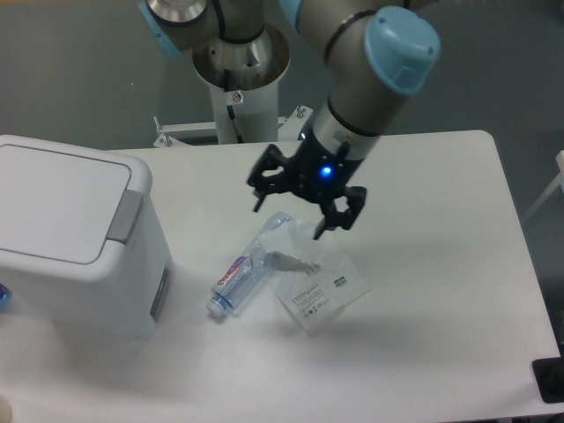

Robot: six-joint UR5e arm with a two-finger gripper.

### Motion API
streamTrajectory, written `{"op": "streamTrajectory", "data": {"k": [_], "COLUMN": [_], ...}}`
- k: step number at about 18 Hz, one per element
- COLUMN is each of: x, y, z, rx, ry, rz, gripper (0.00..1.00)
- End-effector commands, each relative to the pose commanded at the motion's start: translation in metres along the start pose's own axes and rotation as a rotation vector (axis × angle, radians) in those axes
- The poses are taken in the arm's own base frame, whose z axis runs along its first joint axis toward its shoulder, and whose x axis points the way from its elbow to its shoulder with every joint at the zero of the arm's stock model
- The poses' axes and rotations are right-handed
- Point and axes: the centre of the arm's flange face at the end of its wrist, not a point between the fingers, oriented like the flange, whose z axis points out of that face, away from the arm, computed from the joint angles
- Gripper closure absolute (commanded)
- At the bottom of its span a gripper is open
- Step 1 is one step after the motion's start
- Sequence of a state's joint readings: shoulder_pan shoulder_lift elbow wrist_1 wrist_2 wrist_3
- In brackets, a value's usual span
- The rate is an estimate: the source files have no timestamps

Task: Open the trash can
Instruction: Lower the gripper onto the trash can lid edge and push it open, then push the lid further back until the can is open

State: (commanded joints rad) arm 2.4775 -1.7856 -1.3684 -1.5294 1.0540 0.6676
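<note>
The trash can point(75, 242) is a large white boxy bin at the left of the table. Its flat lid point(57, 201) is down, and the grey push bar point(126, 217) sits on its right rim. My gripper point(289, 215) hangs over the middle of the table, well to the right of the bin and apart from it. Its black fingers point(261, 196) are spread open and hold nothing. A blue light glows on its body.
A clear plastic bottle point(242, 275) with a red label lies on the table below the gripper. A clear plastic bag point(315, 282) with a label lies beside it on the right. The robot's white base post point(240, 101) stands at the table's back edge.
</note>
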Motion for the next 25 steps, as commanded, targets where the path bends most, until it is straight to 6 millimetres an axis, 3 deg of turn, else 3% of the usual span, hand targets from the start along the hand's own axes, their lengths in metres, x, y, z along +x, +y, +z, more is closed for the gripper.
{"op": "streamTrajectory", "data": {"k": [7, 10, 12, 14, 25], "x": [0.055, 0.064, 0.080, 0.082, 0.083], "y": [-0.023, -0.030, -0.030, -0.022, -0.009], "z": [0.027, 0.031, 0.042, 0.053, 0.060], "rx": [0.049, 0.101, 0.092, 0.072, 0.052], "ry": [0.022, 0.008, 0.017, 0.025, 0.020], "rz": [0.017, -0.035, -0.025, -0.024, -0.032], "gripper": [0.00, 0.00, 0.00, 0.00, 0.00]}}
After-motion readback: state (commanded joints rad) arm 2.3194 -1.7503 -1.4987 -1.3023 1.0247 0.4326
